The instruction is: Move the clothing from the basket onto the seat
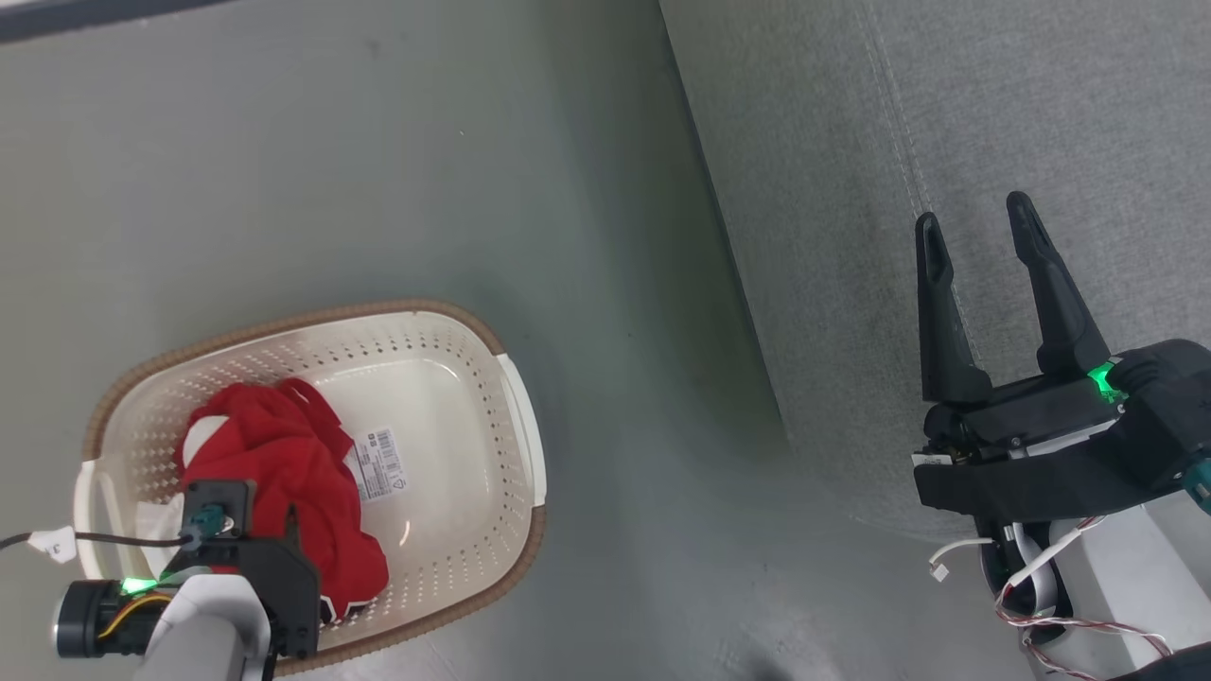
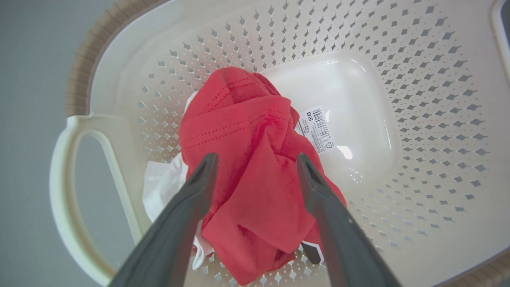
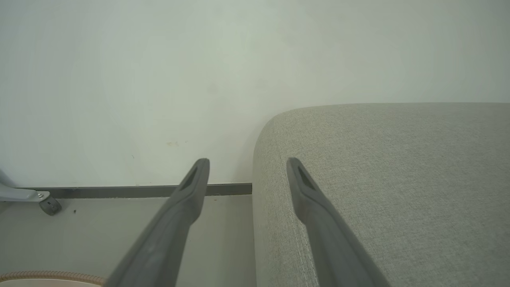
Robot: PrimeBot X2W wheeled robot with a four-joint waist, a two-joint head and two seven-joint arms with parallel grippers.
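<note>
The red clothing (image 1: 293, 473) lies bunched in the left half of the cream basket (image 1: 445, 350), with a white panel showing at its left. In the left wrist view the clothing (image 2: 247, 159) sits between my left gripper's (image 2: 257, 159) spread fingers, which stand open just above it. From the head view, my left gripper's body hangs over the basket's near left corner, fingers hidden beneath it. My right gripper (image 1: 979, 227) is open over the grey seat (image 1: 1041, 113), nothing between its fingers. The right wrist view shows the right gripper (image 3: 247, 165) at the seat's (image 3: 398, 179) rounded corner.
The basket stands on the grey floor (image 1: 284, 142), left of the seat. A barcode label (image 1: 378, 463) is stuck to the basket's bottom. A pale wall (image 3: 199, 79) with a dark skirting strip rises behind the seat, and a caster wheel (image 3: 50, 205) shows at the left.
</note>
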